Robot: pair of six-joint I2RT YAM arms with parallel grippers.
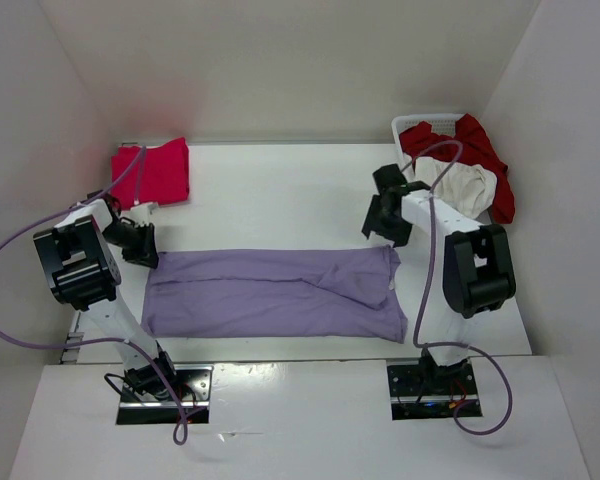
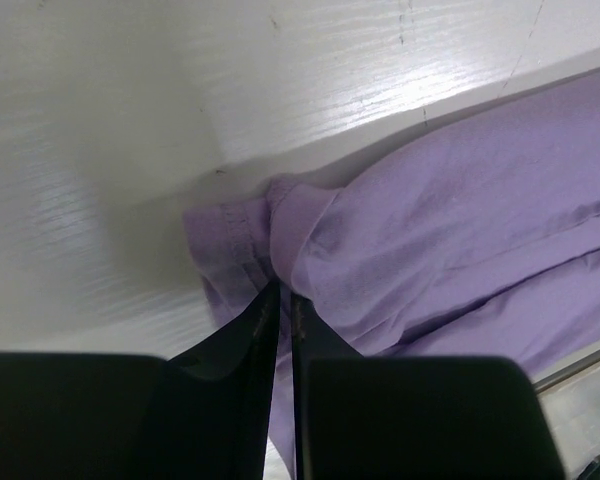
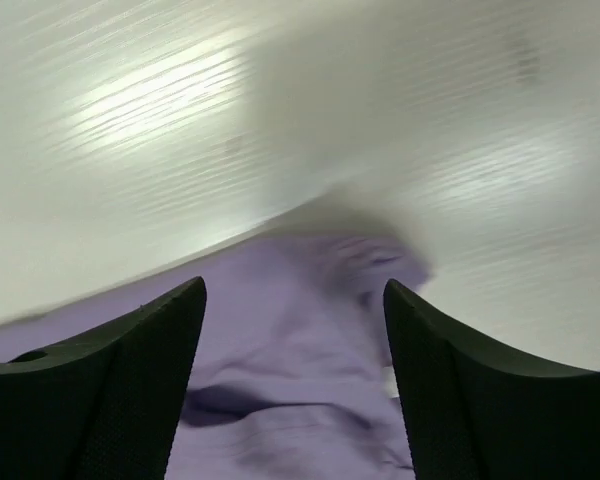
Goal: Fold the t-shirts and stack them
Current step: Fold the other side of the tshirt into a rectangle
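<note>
The left gripper (image 2: 283, 296) was pinched tight on a corner of the purple shirt (image 2: 460, 230), likely to pull it over for a fold. The right gripper (image 3: 295, 288) hung with fingers apart above the other end, holding nothing. The shirt lay flat across the middle of the table (image 1: 280, 190).

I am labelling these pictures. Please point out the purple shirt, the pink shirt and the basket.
purple shirt (image 1: 270, 295), top view, its middle.
pink shirt (image 1: 152, 172), top view, its middle.
basket (image 1: 420, 119), top view, left rim.
</note>
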